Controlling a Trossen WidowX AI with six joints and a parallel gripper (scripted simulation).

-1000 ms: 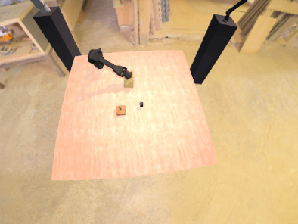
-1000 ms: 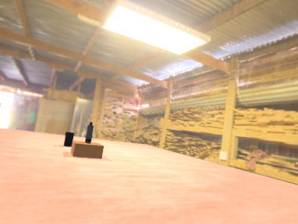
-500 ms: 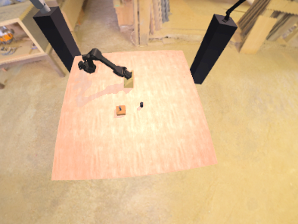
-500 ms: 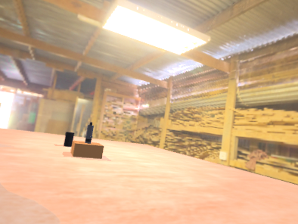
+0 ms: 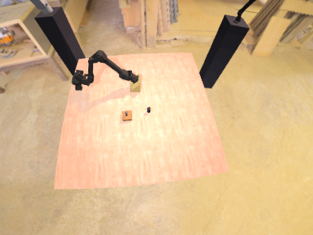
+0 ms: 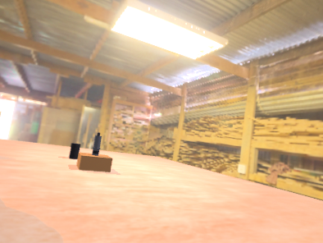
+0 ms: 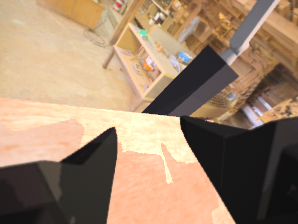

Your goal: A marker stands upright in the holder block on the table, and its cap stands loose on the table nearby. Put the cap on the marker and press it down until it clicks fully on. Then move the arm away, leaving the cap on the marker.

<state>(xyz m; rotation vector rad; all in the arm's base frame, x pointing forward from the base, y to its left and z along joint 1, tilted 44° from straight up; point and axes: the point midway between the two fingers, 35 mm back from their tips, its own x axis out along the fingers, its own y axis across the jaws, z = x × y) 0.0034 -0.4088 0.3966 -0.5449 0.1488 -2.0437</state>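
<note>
The orange-brown holder block sits on the table. The dark marker stands upright in it, with its narrow tip up and bare. The black cap stands loose on the table, to the right of the block in the top view and to its left in the exterior view. My gripper is partly open, with nothing between its fingers. It is over the table's left edge, far from marker and cap. Neither shows in the wrist view.
The arm rises from its mount near the back of the table and reaches left. Two tall black pillars stand at the table's back corners; one pillar also shows beyond the fingers in the wrist view.
</note>
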